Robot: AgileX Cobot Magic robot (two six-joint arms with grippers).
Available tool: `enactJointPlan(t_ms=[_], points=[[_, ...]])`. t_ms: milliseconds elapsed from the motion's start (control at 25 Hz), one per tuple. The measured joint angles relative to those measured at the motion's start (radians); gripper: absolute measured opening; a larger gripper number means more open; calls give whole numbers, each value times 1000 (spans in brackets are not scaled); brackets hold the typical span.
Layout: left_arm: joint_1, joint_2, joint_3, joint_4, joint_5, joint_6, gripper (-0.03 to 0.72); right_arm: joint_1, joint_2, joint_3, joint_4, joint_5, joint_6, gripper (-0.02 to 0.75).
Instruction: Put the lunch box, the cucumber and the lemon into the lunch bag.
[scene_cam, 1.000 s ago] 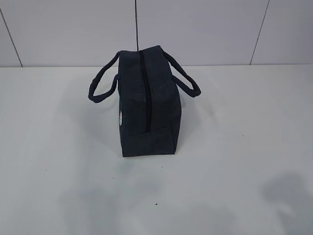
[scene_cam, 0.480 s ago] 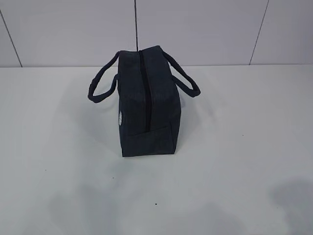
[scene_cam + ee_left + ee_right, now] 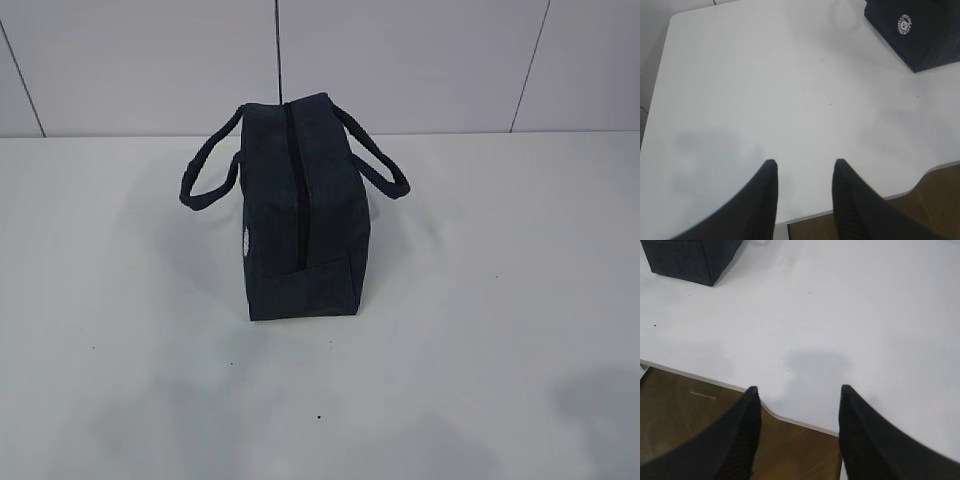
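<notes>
The white table [image 3: 480, 300] fills most of every view, and nothing stands on it but the lunch bag [image 3: 300, 220], which sits upright near the middle toward the back wall, its end facing the exterior camera. The zipper [image 3: 297, 190] runs along the top and looks drawn closed, and the two handles [image 3: 205, 175] droop out to either side. A round white logo [image 3: 904, 24] shows on the bag's side in the left wrist view. The lunch box, the cucumber and the lemon appear in none of the views, so they may well be inside already, though that cannot be confirmed. The bag is soft fabric, probably light when empty and likely to sag or fold if pinched at a wall; the handles or the stiffer top seam beside the zipper look like the best places to take hold, and the zipper pull itself is too small to make out. The left gripper [image 3: 802, 167] hangs over the near table edge, well apart from the bag, jaws apart with nothing between them. The right gripper [image 3: 800, 392] hangs over the near edge too, jaws spread wide and empty.
</notes>
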Motion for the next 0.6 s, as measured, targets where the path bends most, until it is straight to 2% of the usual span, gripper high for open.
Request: enactJointPlan(t_ms=[600], points=[[0,0,0,0,0,0,242,0,0,0,0,0,0,383]])
